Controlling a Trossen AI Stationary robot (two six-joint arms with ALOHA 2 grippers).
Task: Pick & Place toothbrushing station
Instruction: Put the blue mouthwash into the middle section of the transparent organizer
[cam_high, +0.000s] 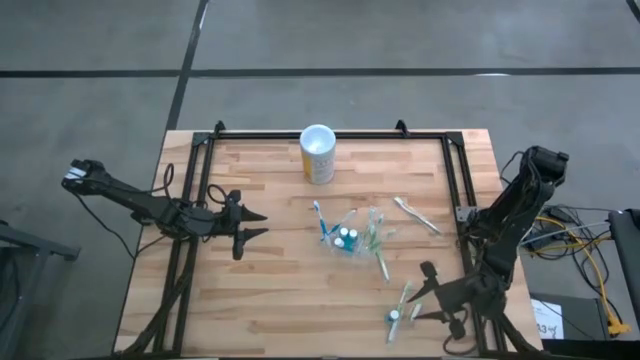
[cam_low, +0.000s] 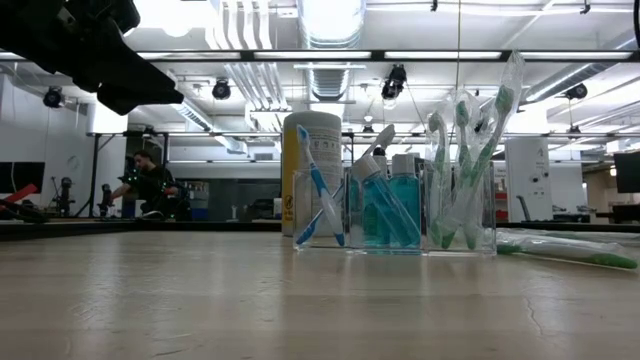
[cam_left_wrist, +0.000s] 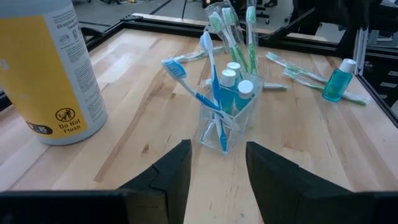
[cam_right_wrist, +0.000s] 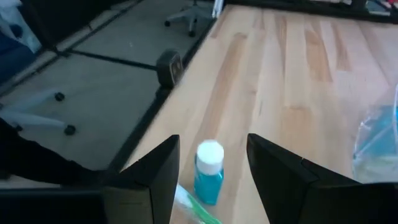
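Done: holder (cam_high: 350, 238) stocked with brushes and bottles.
Left: small bottle (cam_right_wrist: 209, 172), loose brushes (cam_high: 417, 215).
Left fingers (cam_left_wrist: 214, 174): parted, empty.
Right fingers (cam_right_wrist: 211, 171): parted short of bottle, not gripping.

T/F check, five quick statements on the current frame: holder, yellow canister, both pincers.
1. The clear toothbrush holder stands upright mid-table. True.
2. The left pincer is clamped on the holder. False: it is open and apart from it, on its left.
3. The yellow canister lies on its side. False: it stands upright near the far edge.
4. A small blue bottle stands in front of the right pincer, not gripped. True.
5. The holder is empty. False: it holds toothbrushes and blue bottles.
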